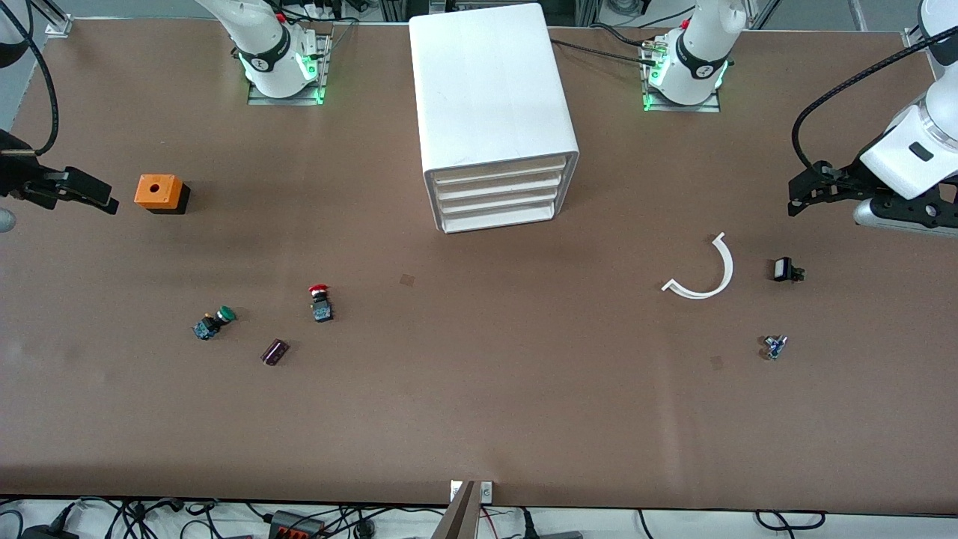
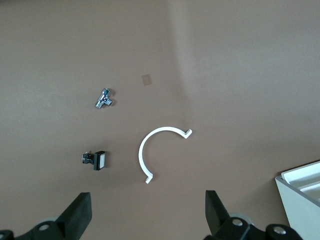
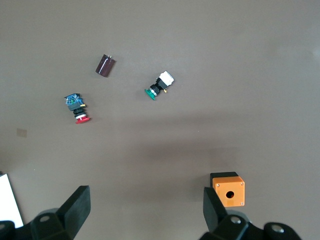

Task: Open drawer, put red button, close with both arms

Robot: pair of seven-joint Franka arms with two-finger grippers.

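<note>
Front view showed the cabinet mid-worktop between the arm bases, every drawer shut. The red button lay on the worktop, nearer the camera than the cabinet, toward the right arm's end, beside the green button. The right hand hung beside the orange box, wide open, empty. The left hand hovered over the worktop near the white curved strip, wide open, empty.

left end effector fingers spread | over table | white curved strip | cabinet corner
</note>
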